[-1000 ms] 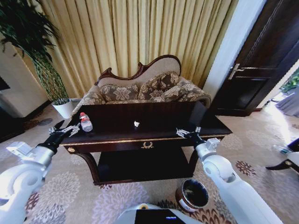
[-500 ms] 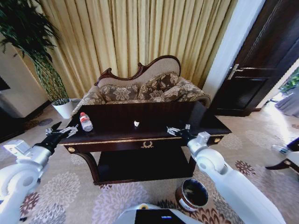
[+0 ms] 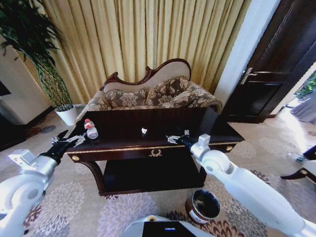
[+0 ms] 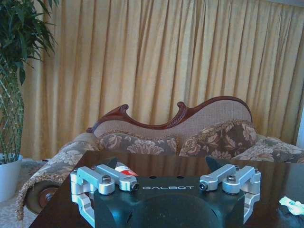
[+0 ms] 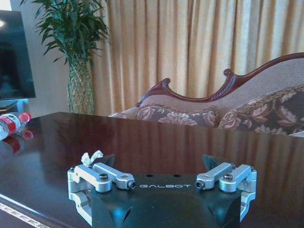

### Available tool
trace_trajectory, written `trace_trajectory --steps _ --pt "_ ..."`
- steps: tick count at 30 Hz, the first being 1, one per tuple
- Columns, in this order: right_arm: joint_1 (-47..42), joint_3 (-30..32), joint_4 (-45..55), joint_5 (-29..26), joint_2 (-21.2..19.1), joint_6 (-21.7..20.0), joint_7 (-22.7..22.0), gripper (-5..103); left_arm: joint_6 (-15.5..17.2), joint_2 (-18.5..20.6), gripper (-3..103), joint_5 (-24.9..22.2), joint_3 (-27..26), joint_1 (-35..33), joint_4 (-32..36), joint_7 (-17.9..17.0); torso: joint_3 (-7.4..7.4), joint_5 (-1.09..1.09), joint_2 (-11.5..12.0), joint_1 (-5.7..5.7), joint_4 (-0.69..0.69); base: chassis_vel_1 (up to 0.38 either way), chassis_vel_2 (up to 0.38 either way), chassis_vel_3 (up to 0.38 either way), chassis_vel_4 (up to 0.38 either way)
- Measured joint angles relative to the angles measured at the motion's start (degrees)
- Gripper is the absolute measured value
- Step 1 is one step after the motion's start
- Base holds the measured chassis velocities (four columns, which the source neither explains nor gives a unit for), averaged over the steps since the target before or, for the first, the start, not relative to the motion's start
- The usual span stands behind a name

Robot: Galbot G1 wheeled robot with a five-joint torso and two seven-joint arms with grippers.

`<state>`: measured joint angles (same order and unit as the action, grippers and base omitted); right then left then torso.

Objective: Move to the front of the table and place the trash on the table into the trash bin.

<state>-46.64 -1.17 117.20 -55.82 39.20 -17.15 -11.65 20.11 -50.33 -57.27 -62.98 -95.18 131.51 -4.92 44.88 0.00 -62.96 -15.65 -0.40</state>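
The clear bottle (image 3: 90, 129) with its red cap lies on its side near the left end of the dark glossy desk (image 3: 163, 118), close to the front edge. A small crumpled white scrap (image 3: 144, 131) sits near the middle of the desk top, well apart from the bottle. The left gripper (image 3: 68, 139) hovers at the desk's left front corner, just beside the bottle, fingers spread. The right gripper (image 3: 177, 138) hangs over the front edge right of centre, near the scrap, fingers spread too and nothing between them. The round brown trash bin (image 3: 202, 206) stands on the patterned carpet (image 3: 74, 197) below the desk's right front. A carved sofa (image 3: 153, 94) and gold curtains (image 3: 143, 34) stand behind.
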Motion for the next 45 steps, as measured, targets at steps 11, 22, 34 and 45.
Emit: trace_trajectory --steps 11,22,34,45 --pt "12.36 -11.25 -4.77 -5.32 -5.6 2.64 8.87 100 -0.36 0.19 100 -0.17 -0.58 -0.59 0.99 0.05 0.0 0.01 0.0 0.0 -0.01 0.0 0.0 0.0 0.0" --pt "17.81 -18.86 -12.67 -4.12 -6.36 9.3 14.86 100 -0.63 -0.28 100 -0.09 0.23 -0.64 1.91 0.19 0.0 0.02 0.0 0.0 0.01 0.0 0.0 0.0 0.0" --pt "28.45 -29.96 -16.33 -2.51 -6.44 12.96 19.94 100 -1.76 -0.7 100 0.64 1.64 -0.36 2.36 0.49 0.0 0.0 0.0 0.0 0.0 0.0 0.0 0.0 0.0" --pt "34.76 -35.84 -17.98 -1.97 1.06 10.36 16.46 100 -1.82 -0.95 100 0.46 0.7 -0.73 3.06 0.5 0.0 -0.01 0.0 0.0 0.0 0.0 0.0 0.0 0.0"
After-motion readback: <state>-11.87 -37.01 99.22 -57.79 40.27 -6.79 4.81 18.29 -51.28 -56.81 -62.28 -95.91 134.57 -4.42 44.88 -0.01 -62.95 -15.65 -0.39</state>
